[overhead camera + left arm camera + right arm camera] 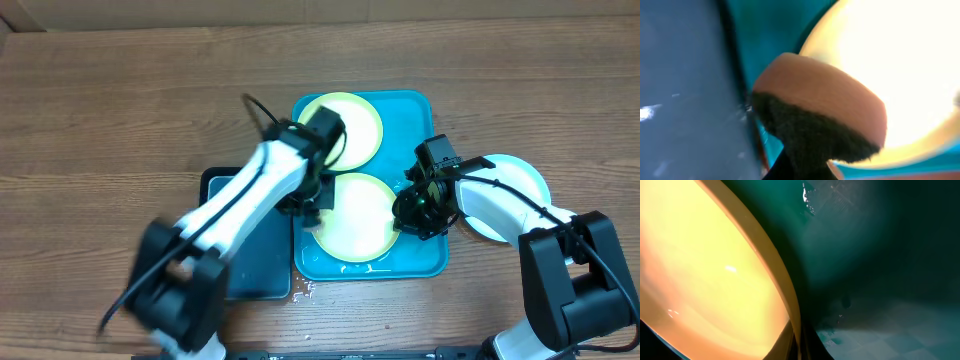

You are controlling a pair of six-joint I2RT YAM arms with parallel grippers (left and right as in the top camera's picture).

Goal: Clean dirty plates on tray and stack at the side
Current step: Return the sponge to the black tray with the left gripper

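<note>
Two are lying inside the tray [415, 120]: the far plate [345, 128] at its far end and the near plate [352, 215] at its near end, both with yellow-green rims, their edges close together. The blue plate [515, 180] is sitting outside, on the table [120, 120] just beside the tray's right side, partly under the right arm. The dark tray [245, 270] is lying just beside the tray's left side. The left gripper [312, 205] is hanging over the near plate's left rim and is carrying a sponge [820, 107], orange-brown on one face and black and fuzzy on the other. In the left wrist view the sponge is filling the middle, over the tray's edge between the dark tray and the near plate. The fingers are hiding behind it, so how wide they are standing is not showing. The right gripper [425, 208] is sitting at the near plate's right rim. Its wrist view is showing that rim running down between the fingertips at the bottom edge against the wet tray floor. The claw is pinching the rim.
</note>
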